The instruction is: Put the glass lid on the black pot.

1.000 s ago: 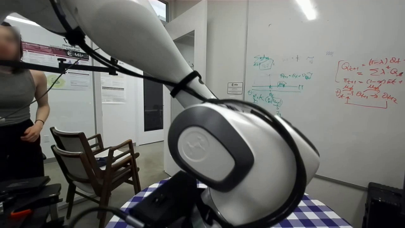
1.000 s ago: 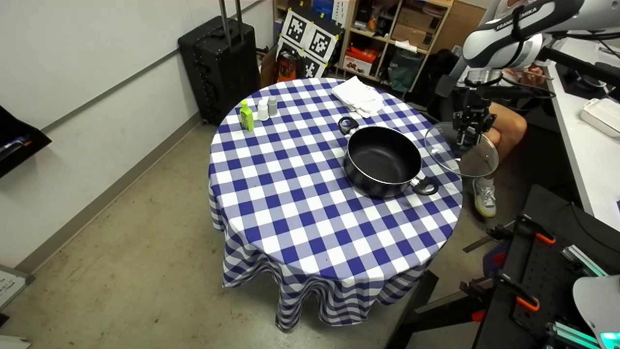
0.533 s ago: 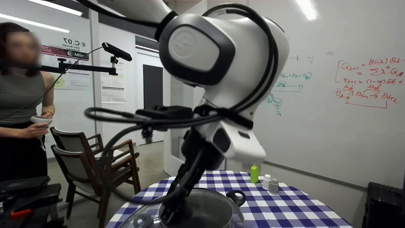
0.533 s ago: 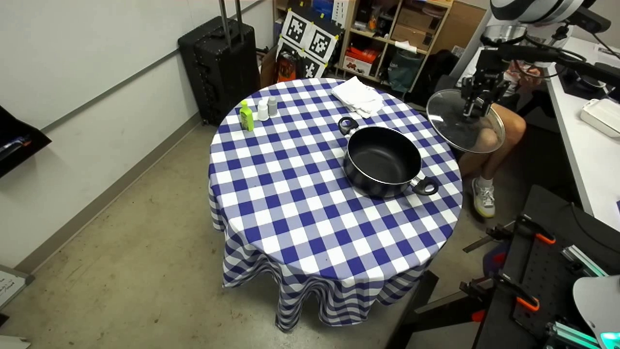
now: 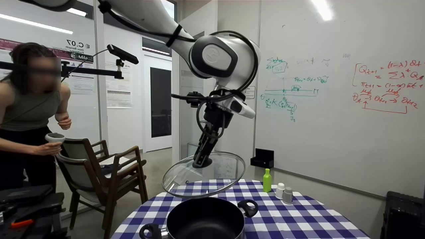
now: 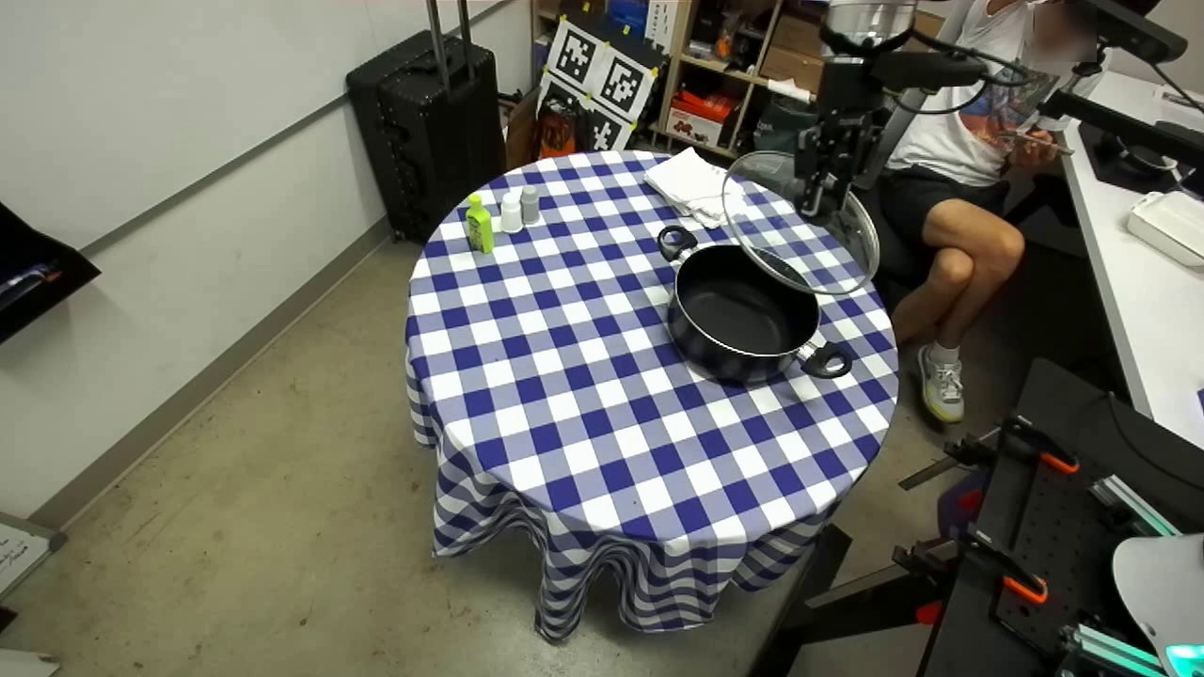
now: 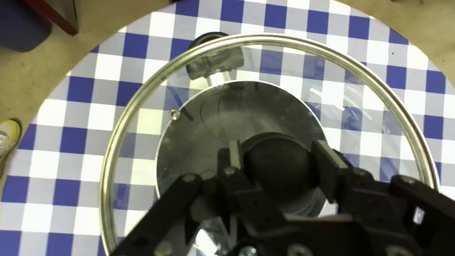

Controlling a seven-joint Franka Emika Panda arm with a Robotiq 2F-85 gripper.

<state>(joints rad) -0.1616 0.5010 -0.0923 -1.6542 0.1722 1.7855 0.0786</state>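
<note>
The glass lid [image 5: 229, 169] hangs tilted in the air, clear of the tablecloth. My gripper [image 5: 200, 163] is shut on its black knob, which sits between the finger pads in the wrist view [image 7: 279, 156]. The black pot [image 5: 206, 220] stands uncovered on the table, its two handles showing. In an exterior view the lid [image 6: 767, 183] overlaps the far right part of the pot [image 6: 743, 315], higher than its rim and apart from it. In the wrist view the pot shows through the glass of the lid [image 7: 359, 110], off its centre. The fingers hide part of the lid.
A green bottle [image 6: 479, 226], a white shaker [image 6: 511, 213] and a grey shaker [image 6: 530, 205] stand on the checkered table [image 6: 583, 442]. A folded white cloth [image 6: 691, 183] lies at its far edge. A seated person [image 6: 969, 216] is beside the table.
The gripper has carried the lid from beside the table's edge to partly over the pot, after first rising. The arm has moved away from an exterior camera. The pot has not moved.
</note>
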